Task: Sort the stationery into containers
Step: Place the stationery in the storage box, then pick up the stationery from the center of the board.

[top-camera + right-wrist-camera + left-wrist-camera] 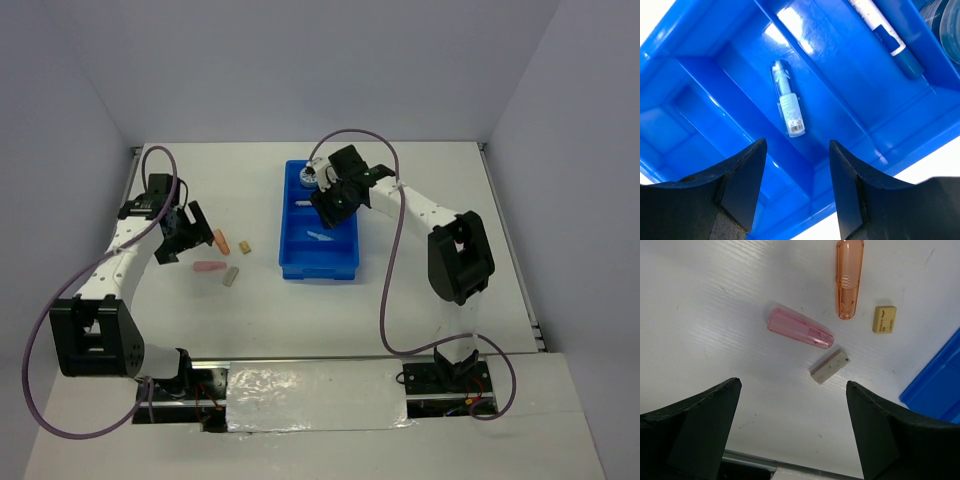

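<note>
My left tool (792,385), right tool (797,145): both spread, empty. Risk: closing on grey bar (829,366), I knock pink bar (800,328) at its 11 o'clock

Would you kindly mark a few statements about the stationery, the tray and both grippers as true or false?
1. The translucent pink plastic bar lies on the white table, outside the bright blue plastic tray. True.
2. The left gripper is shut on the small grey bar. False: it is open, and the grey bar lies free on the table.
3. The light-blue bar lies in a tray compartment below the open right gripper. True.
4. The translucent orange bar lies inside the tray. False: it lies on the table near the small tan block.
5. The white blue-capped pen shares the light-blue bar's compartment. False: a divider wall separates them.
</note>
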